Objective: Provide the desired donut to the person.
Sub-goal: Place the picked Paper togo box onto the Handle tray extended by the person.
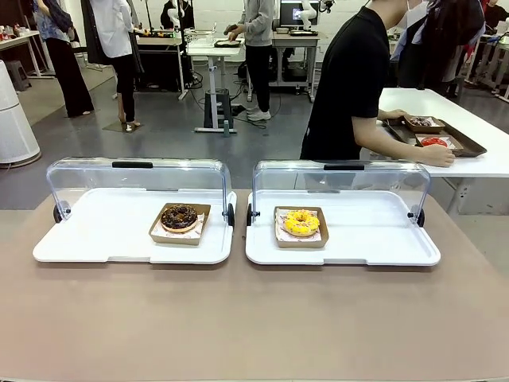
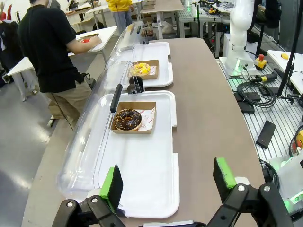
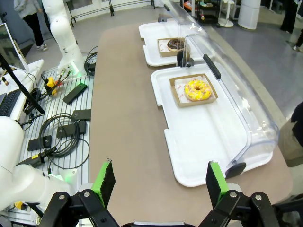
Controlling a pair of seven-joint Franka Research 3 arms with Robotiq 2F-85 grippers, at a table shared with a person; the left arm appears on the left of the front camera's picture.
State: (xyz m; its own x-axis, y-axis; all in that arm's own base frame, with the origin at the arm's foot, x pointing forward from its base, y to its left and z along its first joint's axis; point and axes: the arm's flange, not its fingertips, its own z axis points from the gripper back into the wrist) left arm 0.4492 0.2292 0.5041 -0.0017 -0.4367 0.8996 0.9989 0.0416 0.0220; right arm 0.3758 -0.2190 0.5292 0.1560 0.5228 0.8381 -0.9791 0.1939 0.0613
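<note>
Waiting on the person (image 1: 362,79), turned away, we held left gripper (image 2: 165,182) and right gripper (image 3: 158,182) wide open, empty; chocolate donut (image 1: 179,216) and yellow donut (image 1: 301,222) sat under raised lids for reach.

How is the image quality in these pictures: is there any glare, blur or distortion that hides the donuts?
Front view: sharp and evenly lit; the chocolate donut and yellow donut are clear, with faint reflections on the open clear lids. Left wrist view: wide-angle bending of the table edge, glare streaks on the lid. Right wrist view: the same curving, highlights on the lid, donuts unobscured.
</note>
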